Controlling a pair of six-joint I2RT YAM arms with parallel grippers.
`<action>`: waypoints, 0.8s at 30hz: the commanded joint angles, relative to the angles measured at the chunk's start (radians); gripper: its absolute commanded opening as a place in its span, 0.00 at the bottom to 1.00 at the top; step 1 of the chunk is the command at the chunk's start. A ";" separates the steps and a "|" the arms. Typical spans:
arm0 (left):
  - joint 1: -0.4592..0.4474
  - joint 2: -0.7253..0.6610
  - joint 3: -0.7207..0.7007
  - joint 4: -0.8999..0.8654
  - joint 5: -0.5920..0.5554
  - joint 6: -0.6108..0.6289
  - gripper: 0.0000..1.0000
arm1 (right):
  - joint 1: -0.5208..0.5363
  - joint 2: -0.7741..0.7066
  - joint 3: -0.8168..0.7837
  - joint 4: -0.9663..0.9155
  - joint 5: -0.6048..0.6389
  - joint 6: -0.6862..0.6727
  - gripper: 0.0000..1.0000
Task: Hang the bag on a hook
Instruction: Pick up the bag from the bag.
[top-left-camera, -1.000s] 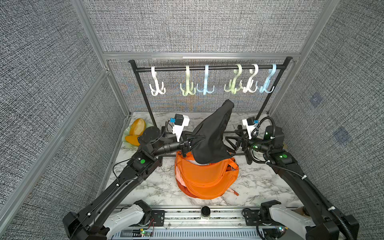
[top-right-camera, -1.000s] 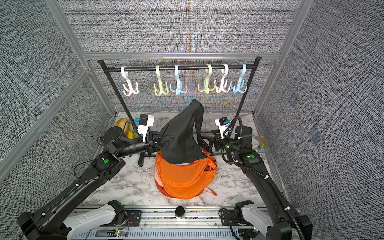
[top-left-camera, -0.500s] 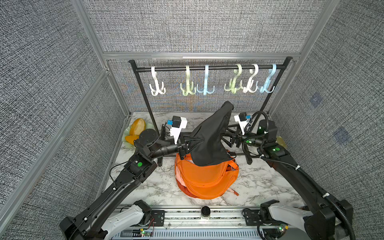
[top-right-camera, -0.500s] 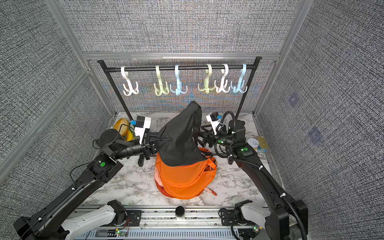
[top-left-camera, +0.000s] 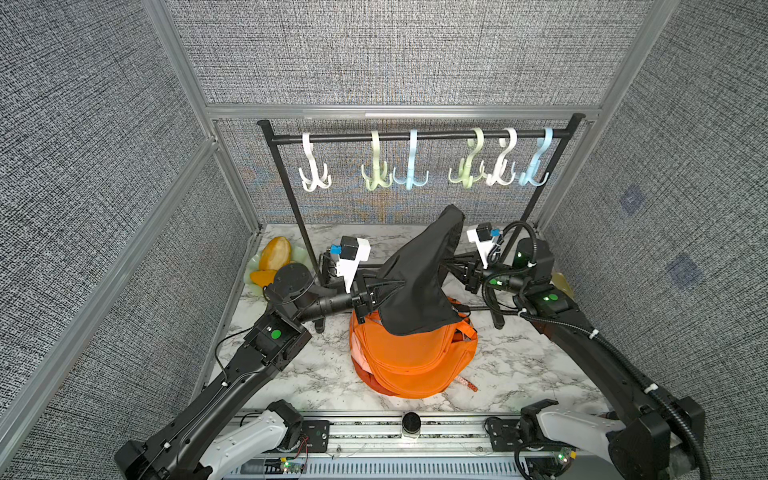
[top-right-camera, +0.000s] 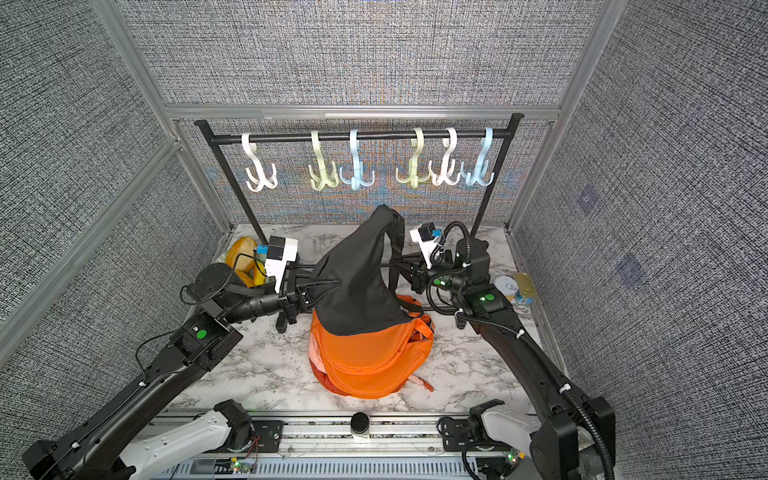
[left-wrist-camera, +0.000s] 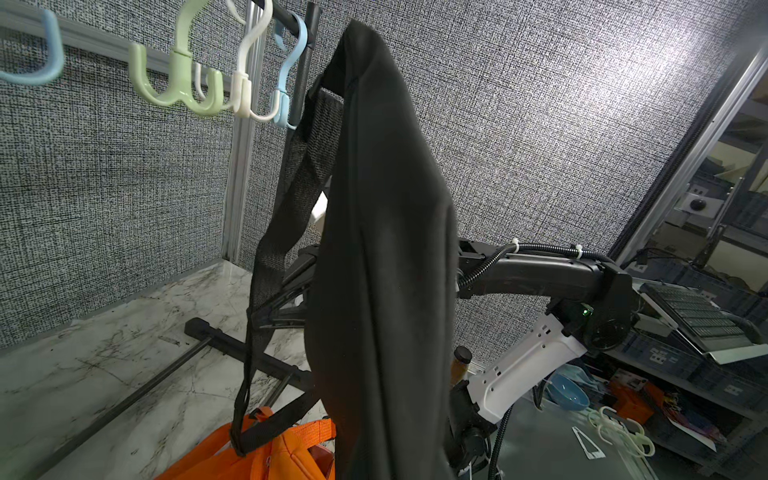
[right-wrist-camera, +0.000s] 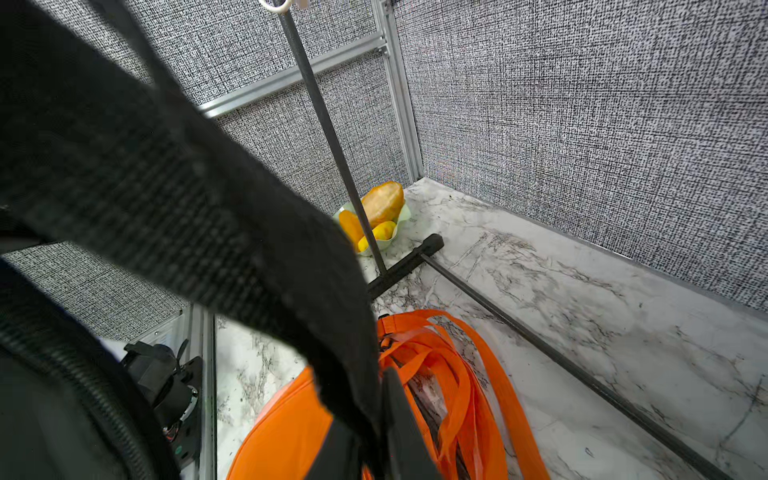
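An orange bag (top-left-camera: 411, 353) lies mid-table. A separate black bag is held up into a peak below the rail. My left gripper (top-left-camera: 388, 286) reaches in from the left and is shut on that black fabric; its tips are hidden under it. In the left wrist view the black bag (left-wrist-camera: 382, 249) hides the jaws. My right gripper (right-wrist-camera: 376, 419) comes from the right and is shut on the black bag's shoulder strap (right-wrist-camera: 232, 232). Several pastel hooks (top-left-camera: 411, 174) hang from the black rail (top-left-camera: 440, 135) above and behind the bag.
The rack's black legs (top-left-camera: 291, 195) and floor bar (right-wrist-camera: 540, 345) stand right behind the bag. A pale dish with bread and fruit (top-left-camera: 272, 259) sits at the back left. Tins (top-right-camera: 517, 286) stand by the right wall. Loose orange straps (right-wrist-camera: 465, 374) lie on the marble.
My right gripper moved in to the bag from the right and closed on the black strap. The left arm barely moved, still holding the black bag up.
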 joint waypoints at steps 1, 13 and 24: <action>0.000 -0.012 -0.004 0.022 -0.013 0.002 0.00 | -0.002 -0.022 -0.002 0.040 0.044 0.022 0.07; -0.002 -0.032 -0.115 0.126 -0.056 -0.029 0.00 | -0.049 -0.230 0.076 -0.265 0.642 -0.004 0.05; -0.099 0.147 -0.101 0.358 -0.075 -0.100 0.00 | -0.160 -0.211 0.265 -0.412 0.843 -0.040 0.05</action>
